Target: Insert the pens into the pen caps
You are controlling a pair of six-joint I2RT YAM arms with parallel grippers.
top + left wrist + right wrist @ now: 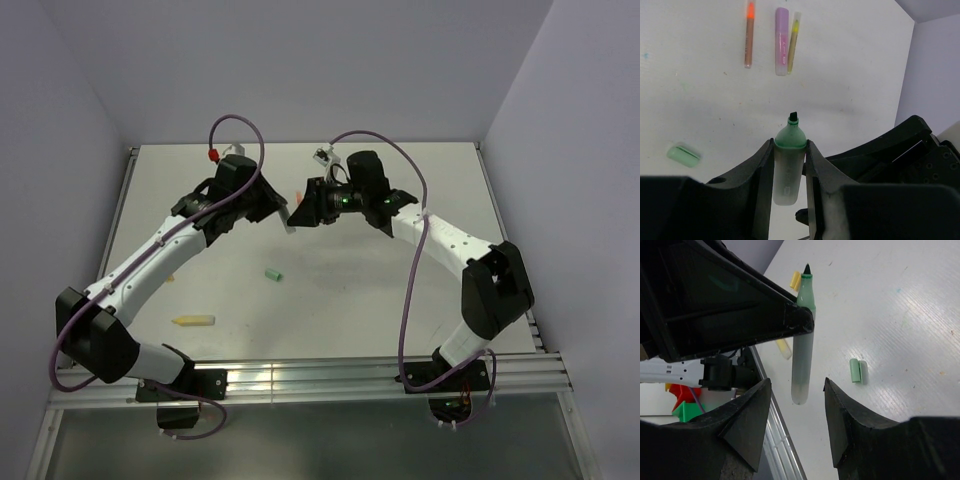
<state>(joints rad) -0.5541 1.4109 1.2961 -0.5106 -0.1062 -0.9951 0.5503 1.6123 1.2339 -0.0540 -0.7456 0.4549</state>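
My left gripper (790, 142) is shut on a mint green pen (789, 165) and holds it above the table, tip pointing away. In the right wrist view the pen (803, 350) hangs with its blunt end between the pads of my open right gripper (797, 385), not touching them. The two grippers meet mid-table, left (272, 205) and right (303, 205). A green cap (274, 275) lies on the table and shows in both wrist views (684, 155) (857, 371). An orange pen (748, 35), a purple pen (782, 41) and an olive-yellow pen (794, 42) lie side by side. A yellow pen (193, 321) lies near the front left. A yellow cap (795, 281) lies beyond.
The white table (400, 290) is walled at the back and both sides. An aluminium rail (330, 375) runs along the near edge by the arm bases. Purple cables (240, 125) loop over both arms.
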